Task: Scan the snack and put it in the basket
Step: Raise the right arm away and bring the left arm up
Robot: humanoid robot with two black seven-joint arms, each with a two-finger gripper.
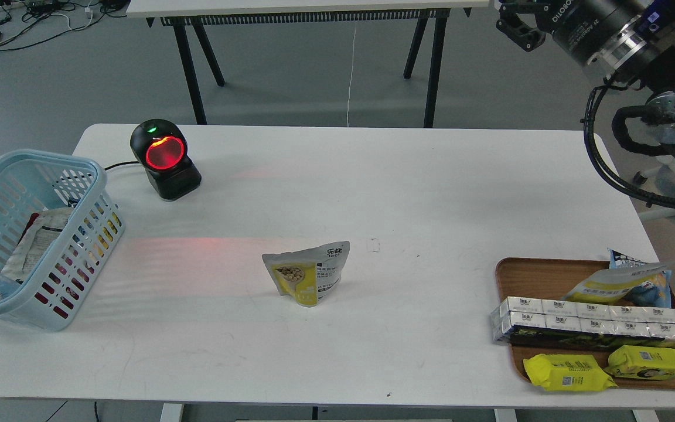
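The snack (308,272), a small pouch with a silver-grey top and a yellow lower part, stands upright near the middle of the white table. The light blue basket (98,176) sits at the table's left edge with a few packets inside it. My right gripper (514,24) is high at the top right, far above and behind the table, dark and partly cut off by the frame edge, so its fingers cannot be told apart. It is far from the snack. My left arm is out of view.
A black barcode scanner (164,158) with a glowing red window stands at the back left, next to the basket. A wooden tray (534,271) at the front right holds a row of white boxes (601,322), two yellow packs (569,372) and a white-yellow-blue bag (621,281).
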